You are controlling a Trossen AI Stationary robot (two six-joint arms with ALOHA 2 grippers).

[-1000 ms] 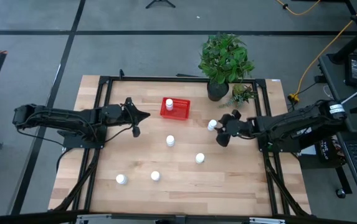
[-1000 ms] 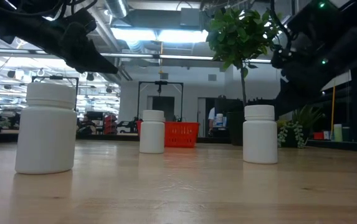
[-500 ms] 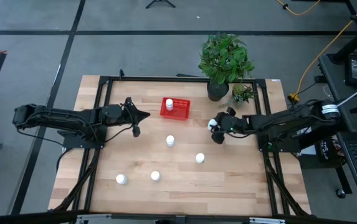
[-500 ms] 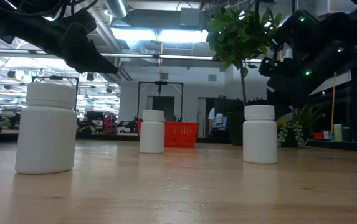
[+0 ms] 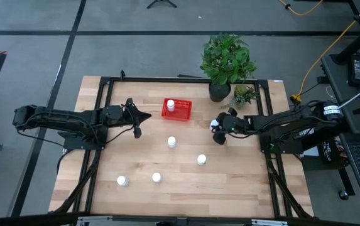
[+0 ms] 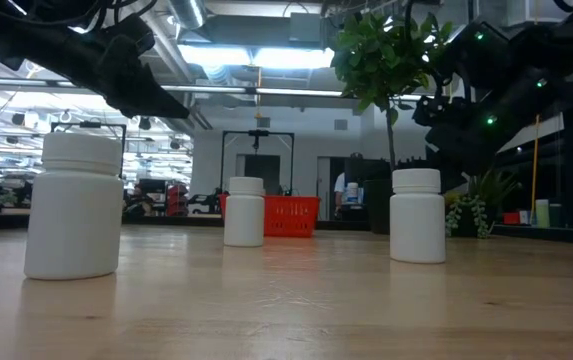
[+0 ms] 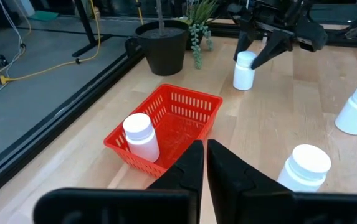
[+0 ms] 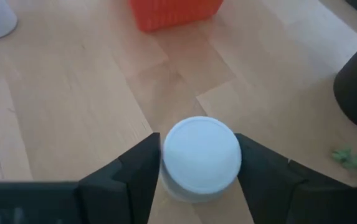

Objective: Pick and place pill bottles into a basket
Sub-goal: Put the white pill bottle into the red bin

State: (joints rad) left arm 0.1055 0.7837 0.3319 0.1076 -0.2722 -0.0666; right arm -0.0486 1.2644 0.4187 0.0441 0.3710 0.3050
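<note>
Right wrist view: right gripper (image 8: pixel 200 163) straddles a small white cylindrical pill bottle (image 8: pixel 202 155), fingers spread beside its cap. Left gripper (image 7: pixel 203 163) hovers pressed together near the red perforated plastic basket (image 7: pixel 190 112).

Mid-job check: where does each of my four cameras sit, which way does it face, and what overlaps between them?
High view: overhead, straight down; both arms, red basket.
Low view: tabletop height, level across bottles toward the room; arms enter from above.
Left wrist view: past the left claw, shut, at the basket holding one bottle.
Right wrist view: down between the right claw onto a bottle.
Shared: that straddled bottle also shows in the left wrist view.
</note>
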